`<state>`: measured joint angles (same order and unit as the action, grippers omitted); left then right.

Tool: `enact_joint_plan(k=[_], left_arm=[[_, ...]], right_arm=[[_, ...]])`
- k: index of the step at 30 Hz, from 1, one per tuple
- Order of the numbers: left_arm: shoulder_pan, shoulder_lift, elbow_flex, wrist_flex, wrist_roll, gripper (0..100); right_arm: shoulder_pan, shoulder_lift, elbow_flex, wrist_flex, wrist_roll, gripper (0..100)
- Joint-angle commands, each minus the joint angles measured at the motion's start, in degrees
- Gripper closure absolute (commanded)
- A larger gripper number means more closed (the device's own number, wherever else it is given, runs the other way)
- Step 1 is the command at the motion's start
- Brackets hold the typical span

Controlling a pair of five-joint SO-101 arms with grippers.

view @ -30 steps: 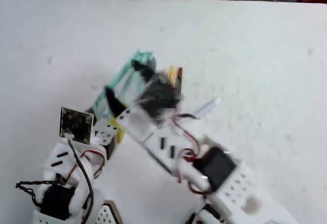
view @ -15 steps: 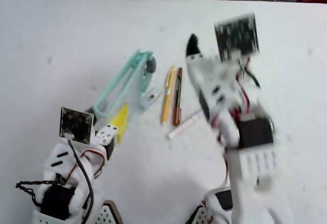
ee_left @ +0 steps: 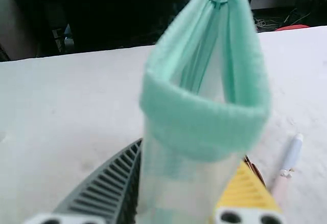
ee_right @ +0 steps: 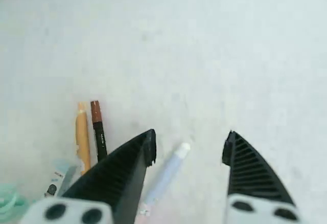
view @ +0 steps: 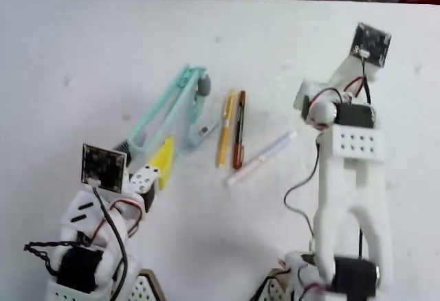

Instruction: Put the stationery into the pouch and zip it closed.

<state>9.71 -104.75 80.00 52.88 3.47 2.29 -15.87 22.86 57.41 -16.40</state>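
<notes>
Right end effector (ee_right: 190, 134), fingers spread open, hangs over the pale blue pen (ee_right: 164, 177), which lies mid-frame in the high view, slanting from lower left to upper right. Left end effector (ee_left: 173, 203) pinches the gaping mint pouch (ee_left: 204, 106), left of centre.

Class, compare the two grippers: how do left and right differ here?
The left gripper is shut on the green pouch; the right gripper is open and empty. The left has a yellow finger; the right's fingers are both black. Both are over the white table.
</notes>
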Motion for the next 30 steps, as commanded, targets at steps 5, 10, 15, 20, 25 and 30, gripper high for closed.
enact_joint_plan(k=[5,10,15,20,25,30], left_arm=[[0.31,0.31,-0.35,-1.41,0.44,81],[0.31,0.31,-0.35,-1.41,0.44,81],[0.31,0.31,-0.35,-1.41,0.44,81],[0.31,0.31,-0.35,-1.41,0.44,81],[0.31,0.31,-0.35,-1.41,0.44,81],[0.31,0.31,-0.35,-1.41,0.44,81]], right_arm=[[-0.57,16.57,-1.76,-3.21,-6.15,79.7],[-3.56,23.96,-7.3,2.07,-10.37,79.7],[-7.87,27.74,-10.73,2.15,-11.34,79.7],[-6.9,31.69,-11.08,0.75,-11.43,79.7],[-6.2,35.91,-12.66,1.19,-11.43,80.1],[-6.29,37.14,-14.42,2.59,-11.43,98.2]])
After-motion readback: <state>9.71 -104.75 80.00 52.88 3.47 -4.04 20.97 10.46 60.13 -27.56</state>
